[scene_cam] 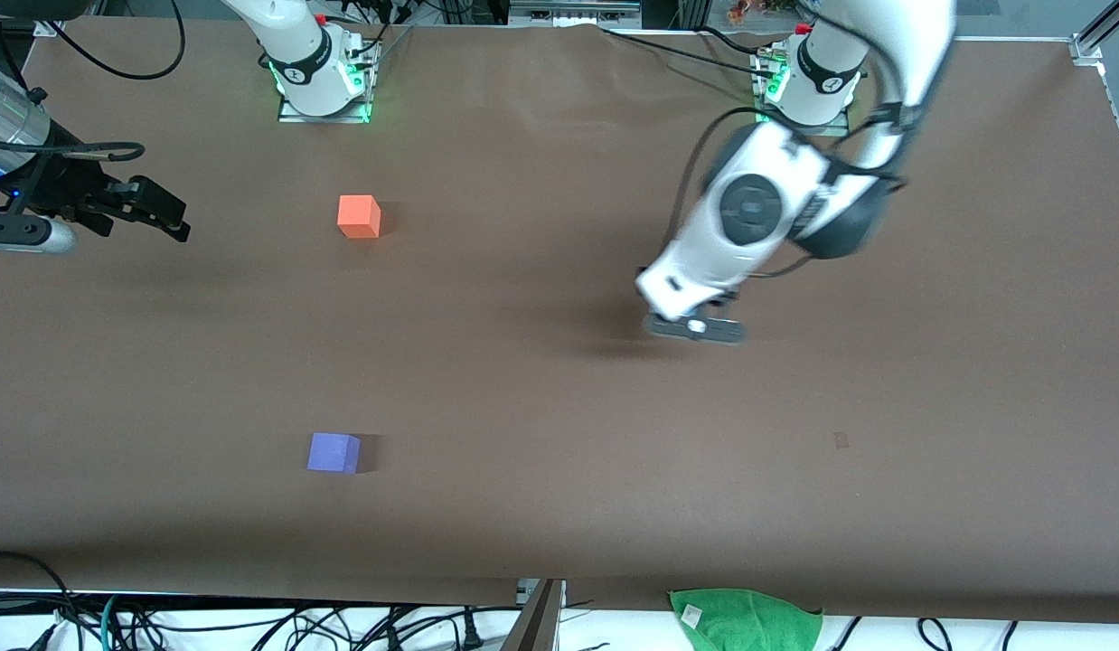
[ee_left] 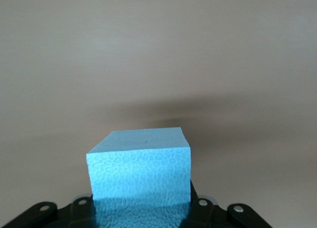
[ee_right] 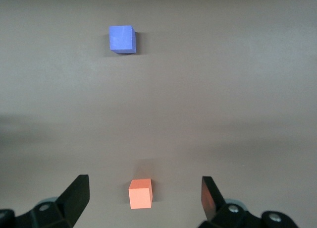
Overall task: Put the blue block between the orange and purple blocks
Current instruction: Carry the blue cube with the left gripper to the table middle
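Note:
The blue block [ee_left: 141, 168] is clamped between the fingers of my left gripper [ee_left: 142, 214], which is shut on it above the bare brown table. In the front view the left gripper [scene_cam: 695, 327] hangs over the middle of the table toward the left arm's end, and its hand hides the block. The orange block [scene_cam: 359, 217] sits near the right arm's base. The purple block [scene_cam: 333, 452] sits nearer to the front camera, almost in line with it. My right gripper [scene_cam: 173, 220] is open and empty at the right arm's end, with the orange block [ee_right: 140, 193] and the purple block [ee_right: 122, 38] in its view.
A green cloth [scene_cam: 745, 619] lies just off the table's edge nearest the front camera. A small dark mark [scene_cam: 841, 440] is on the table toward the left arm's end. Cables run along the table edges.

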Controlling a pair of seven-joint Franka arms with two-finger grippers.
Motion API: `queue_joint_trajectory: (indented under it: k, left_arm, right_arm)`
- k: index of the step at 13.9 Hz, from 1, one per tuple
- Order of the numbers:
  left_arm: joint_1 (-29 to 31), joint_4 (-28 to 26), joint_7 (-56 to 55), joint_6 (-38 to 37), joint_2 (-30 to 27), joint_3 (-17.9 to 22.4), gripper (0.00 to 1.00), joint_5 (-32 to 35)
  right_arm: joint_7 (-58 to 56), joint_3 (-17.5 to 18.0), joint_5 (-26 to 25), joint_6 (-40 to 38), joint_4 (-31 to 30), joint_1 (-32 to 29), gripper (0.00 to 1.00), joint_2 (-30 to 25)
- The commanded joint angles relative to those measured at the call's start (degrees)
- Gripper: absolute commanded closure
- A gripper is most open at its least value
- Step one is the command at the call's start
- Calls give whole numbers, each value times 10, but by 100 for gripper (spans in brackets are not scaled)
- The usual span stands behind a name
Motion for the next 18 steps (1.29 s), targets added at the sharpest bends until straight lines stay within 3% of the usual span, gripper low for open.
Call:
queue_joint_trajectory:
  k: [1,3,6,7,8,9,12,18]
  left_arm:
    - [-65,38,-79,86,75,8,87,8]
    - [-88,37,-108,185,118,11,83,8]
    - [-122,38,-125,259,162,29,79,7]
    - [-125,37,-127,261,163,35,59,7]
    - [-119,37,-128,261,159,37,14,7]
    - [-108,37,-126,260,153,35,0,9]
    - [-105,30,-128,230,113,31,0,7]
    - [-100,32,-122,85,26,37,0,9]
  right_arm:
    - [-11,-1,6,-2,9,-1,0,4]
    - [-10,-1,5,1,9,-1,0,6]
    - [-10,-1,10,2,10,-2,0,13]
    - [-10,-1,10,2,10,-2,0,13]
    - [-10,-1,10,2,10,-2,0,14]
    - [-10,-1,11,6,10,-2,0,14]
    - [0,0,10,7,10,1,0,14]
    - [-8,2,4,14,10,2,0,47]
